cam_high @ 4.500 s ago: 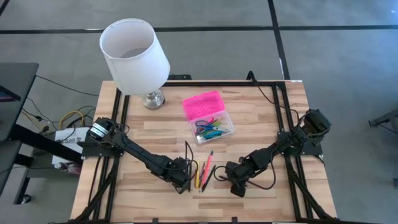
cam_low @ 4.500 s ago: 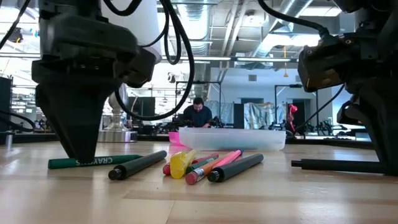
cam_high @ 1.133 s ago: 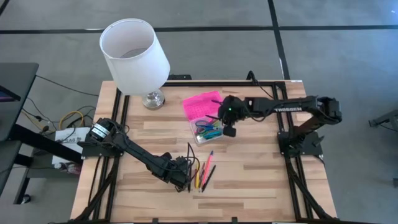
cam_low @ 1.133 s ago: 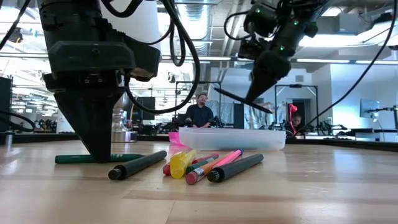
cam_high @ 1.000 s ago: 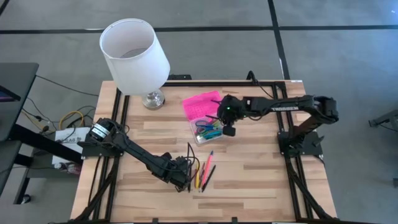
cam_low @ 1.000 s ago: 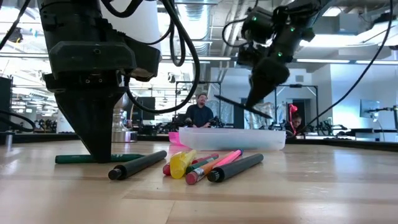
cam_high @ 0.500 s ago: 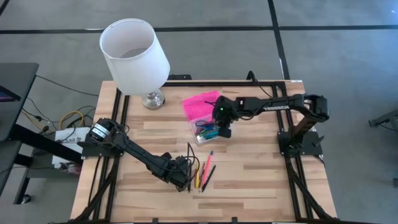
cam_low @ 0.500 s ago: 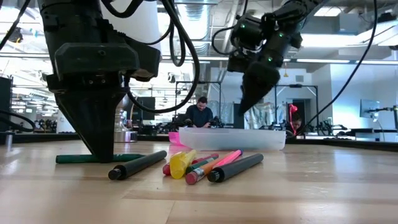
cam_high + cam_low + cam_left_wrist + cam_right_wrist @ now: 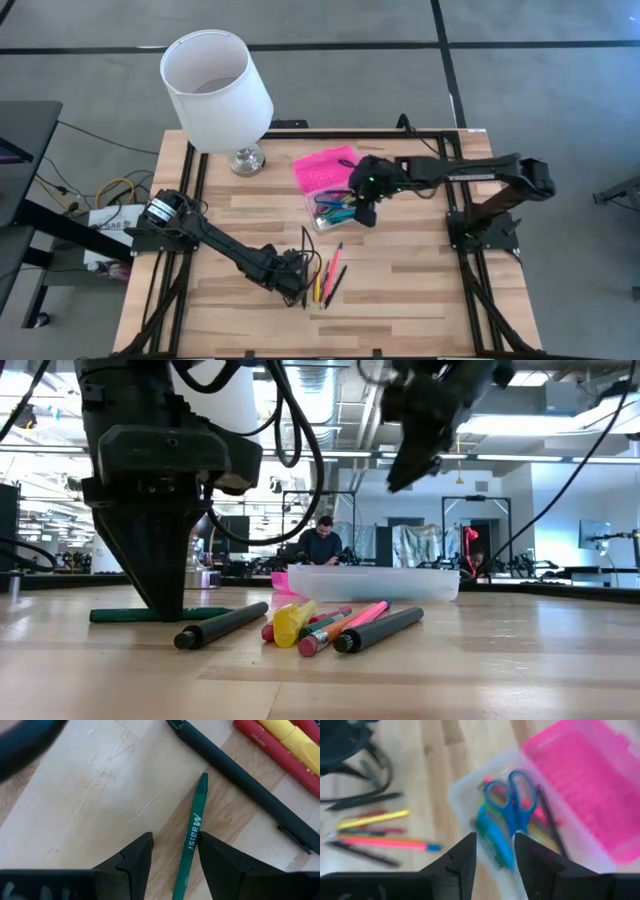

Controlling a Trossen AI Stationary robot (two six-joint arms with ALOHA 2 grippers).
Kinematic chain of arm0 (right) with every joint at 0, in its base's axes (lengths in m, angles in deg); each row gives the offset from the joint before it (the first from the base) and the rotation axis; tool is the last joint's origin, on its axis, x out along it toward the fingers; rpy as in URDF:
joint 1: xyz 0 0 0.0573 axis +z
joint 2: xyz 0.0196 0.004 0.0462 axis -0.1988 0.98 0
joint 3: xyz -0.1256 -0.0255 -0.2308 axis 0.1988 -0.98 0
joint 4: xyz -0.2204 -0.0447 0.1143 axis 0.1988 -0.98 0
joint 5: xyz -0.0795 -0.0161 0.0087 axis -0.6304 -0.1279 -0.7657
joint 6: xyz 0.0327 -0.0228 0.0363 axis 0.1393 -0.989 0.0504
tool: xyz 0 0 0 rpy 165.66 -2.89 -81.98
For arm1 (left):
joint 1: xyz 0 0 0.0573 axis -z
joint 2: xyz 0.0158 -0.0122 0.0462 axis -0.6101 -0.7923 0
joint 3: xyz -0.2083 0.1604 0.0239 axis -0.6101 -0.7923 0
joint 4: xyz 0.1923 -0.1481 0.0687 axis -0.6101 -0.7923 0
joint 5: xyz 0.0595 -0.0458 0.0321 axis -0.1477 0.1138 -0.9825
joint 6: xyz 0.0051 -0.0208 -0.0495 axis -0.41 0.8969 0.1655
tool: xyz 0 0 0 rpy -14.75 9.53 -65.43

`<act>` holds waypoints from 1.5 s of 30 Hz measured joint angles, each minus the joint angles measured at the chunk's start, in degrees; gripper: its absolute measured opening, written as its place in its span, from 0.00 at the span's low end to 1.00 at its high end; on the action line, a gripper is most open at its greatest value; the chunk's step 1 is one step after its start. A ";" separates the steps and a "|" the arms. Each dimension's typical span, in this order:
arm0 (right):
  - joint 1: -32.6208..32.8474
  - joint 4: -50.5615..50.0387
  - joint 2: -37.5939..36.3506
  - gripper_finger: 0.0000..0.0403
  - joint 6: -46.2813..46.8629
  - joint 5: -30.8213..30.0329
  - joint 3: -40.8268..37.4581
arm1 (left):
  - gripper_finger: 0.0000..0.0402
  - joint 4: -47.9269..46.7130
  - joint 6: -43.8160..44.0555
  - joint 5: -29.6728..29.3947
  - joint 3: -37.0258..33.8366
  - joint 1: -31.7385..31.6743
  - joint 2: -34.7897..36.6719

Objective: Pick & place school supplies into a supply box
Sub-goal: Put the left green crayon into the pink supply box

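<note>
The supply box stands at the table's middle far side, its pink lid (image 9: 325,168) folded open beside the clear base (image 9: 345,205). In the base lie blue scissors (image 9: 512,802), a blue marker and a black pen. My right gripper (image 9: 495,836) hovers open above the base, holding nothing. Several loose pens (image 9: 330,275) lie near the table's front. My left gripper (image 9: 175,840) points down at the table there, open. Its fingers stand on either side of a green crayon (image 9: 192,837) that lies flat on the wood.
A white lamp (image 9: 215,90) stands on its metal foot at the far left. A black pen (image 9: 240,780) and red and yellow markers lie just beyond the green crayon. A black cable (image 9: 305,245) curls by the left arm. A person (image 9: 320,545) sits in the room behind.
My right gripper held a black pen slanting over the supply box. The pen has left its fingers and no longer hangs below them. The gripper has since risen above the box. The loose pens on the table have stayed put.
</note>
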 joint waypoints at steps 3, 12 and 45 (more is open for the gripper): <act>3.77 -3.88 -3.22 0.29 4.27 -1.48 -0.01 | 0.39 -0.02 -0.54 1.20 0.02 -0.21 0.00; 18.90 -13.52 -10.42 0.29 17.82 -11.26 -1.53 | 0.39 -0.83 -5.17 6.30 0.04 -1.91 0.02; 41.79 -6.69 -10.62 0.29 53.34 -18.14 -14.68 | 0.26 -1.11 -8.83 7.86 0.00 -3.52 0.02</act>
